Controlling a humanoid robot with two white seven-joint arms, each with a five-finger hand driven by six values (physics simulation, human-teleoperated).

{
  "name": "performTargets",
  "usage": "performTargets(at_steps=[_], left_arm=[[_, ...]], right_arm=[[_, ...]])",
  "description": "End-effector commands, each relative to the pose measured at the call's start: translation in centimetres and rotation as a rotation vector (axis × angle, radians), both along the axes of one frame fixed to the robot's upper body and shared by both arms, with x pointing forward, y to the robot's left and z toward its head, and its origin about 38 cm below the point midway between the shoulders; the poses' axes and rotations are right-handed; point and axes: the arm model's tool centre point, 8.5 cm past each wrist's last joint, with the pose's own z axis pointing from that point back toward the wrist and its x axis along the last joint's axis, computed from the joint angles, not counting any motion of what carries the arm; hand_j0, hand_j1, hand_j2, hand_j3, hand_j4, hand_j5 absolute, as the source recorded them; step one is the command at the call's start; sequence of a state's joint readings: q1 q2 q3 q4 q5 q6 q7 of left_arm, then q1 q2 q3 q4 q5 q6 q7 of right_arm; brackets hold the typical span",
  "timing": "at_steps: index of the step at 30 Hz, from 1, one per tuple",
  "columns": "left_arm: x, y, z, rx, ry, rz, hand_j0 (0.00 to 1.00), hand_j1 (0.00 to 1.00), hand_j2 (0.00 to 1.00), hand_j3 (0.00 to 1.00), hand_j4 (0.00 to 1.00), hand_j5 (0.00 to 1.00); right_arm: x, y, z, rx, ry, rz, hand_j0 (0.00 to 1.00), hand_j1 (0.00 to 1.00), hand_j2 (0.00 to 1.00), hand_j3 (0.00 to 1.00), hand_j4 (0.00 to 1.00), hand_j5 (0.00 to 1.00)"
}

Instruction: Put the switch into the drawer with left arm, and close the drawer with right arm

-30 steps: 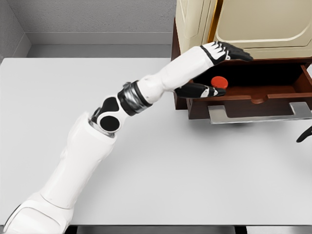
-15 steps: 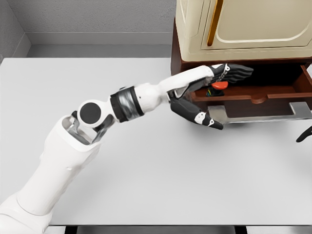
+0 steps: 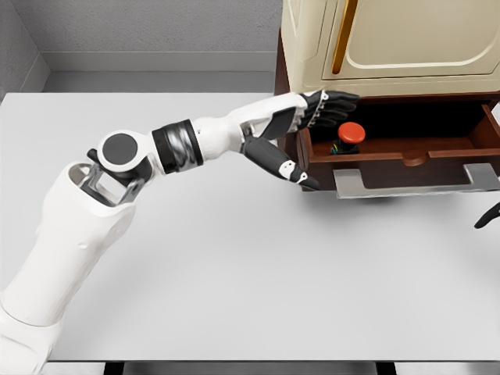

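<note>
Released: switch now resting in the open drawer, just right of the left hand fingers, spread wide, empty, withdrawn. Placing done; closing remains for right hand, state unclear.

Left hand has pulled back left, out of the drawer, fingers now spread and empty. Red switch (held 1 s ago) now sits alone inside, at drawer's left end.
</note>
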State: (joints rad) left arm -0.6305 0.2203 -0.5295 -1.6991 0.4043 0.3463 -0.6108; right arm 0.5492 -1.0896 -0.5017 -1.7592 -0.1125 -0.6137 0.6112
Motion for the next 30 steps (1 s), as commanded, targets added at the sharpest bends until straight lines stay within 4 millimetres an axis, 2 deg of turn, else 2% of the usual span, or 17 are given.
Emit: performTargets(at_steps=[1, 7, 19, 24, 27, 30], left_arm=[[0.3, 0.0, -0.7, 0.018, 0.037, 0.007, 1.0, 1.0, 1.0, 1.0, 1.0, 1.0], [0.4, -0.5, -1.3, 0.043, 0.078, 0.007, 1.0, 1.0, 1.0, 1.0, 1.0, 1.0], [0.9, -4.3, -1.7, 0.036, 0.1, -0.013, 1.0, 1.0, 1.0, 1.0, 1.0, 1.0], [0.7, -7.0, 0.0, 0.008, 0.074, -0.056, 1.0, 1.0, 1.0, 1.0, 1.0, 1.0], [-1.0, -7.6, 2.3, -0.03, 0.007, -0.098, 1.0, 1.0, 1.0, 1.0, 1.0, 1.0], [-2.3, -8.2, 3.6, -0.06, -0.028, -0.13, 1.0, 1.0, 1.0, 1.0, 1.0, 1.0]], right_arm=[[0.0, 0.0, 0.0, 0.006, 0.002, -0.002, 0.61, 0.61, 0.61, 0.61, 0.61, 0.61], [0.0, 0.0, 0.0, 0.006, 0.002, -0.002, 0.61, 0.61, 0.61, 0.61, 0.61, 0.61], [0.0, 0.0, 0.1, 0.006, -0.001, -0.002, 0.61, 0.61, 0.61, 0.61, 0.61, 0.61], [0.0, 0.0, 0.1, 0.006, 0.001, -0.003, 0.62, 0.62, 0.62, 0.62, 0.62, 0.62], [0.0, 0.0, 0.1, 0.006, -0.001, -0.002, 0.62, 0.62, 0.62, 0.62, 0.62, 0.62], [0.0, 0.0, 0.0, 0.006, 0.002, -0.002, 0.62, 0.62, 0.62, 0.62, 0.62, 0.62]])
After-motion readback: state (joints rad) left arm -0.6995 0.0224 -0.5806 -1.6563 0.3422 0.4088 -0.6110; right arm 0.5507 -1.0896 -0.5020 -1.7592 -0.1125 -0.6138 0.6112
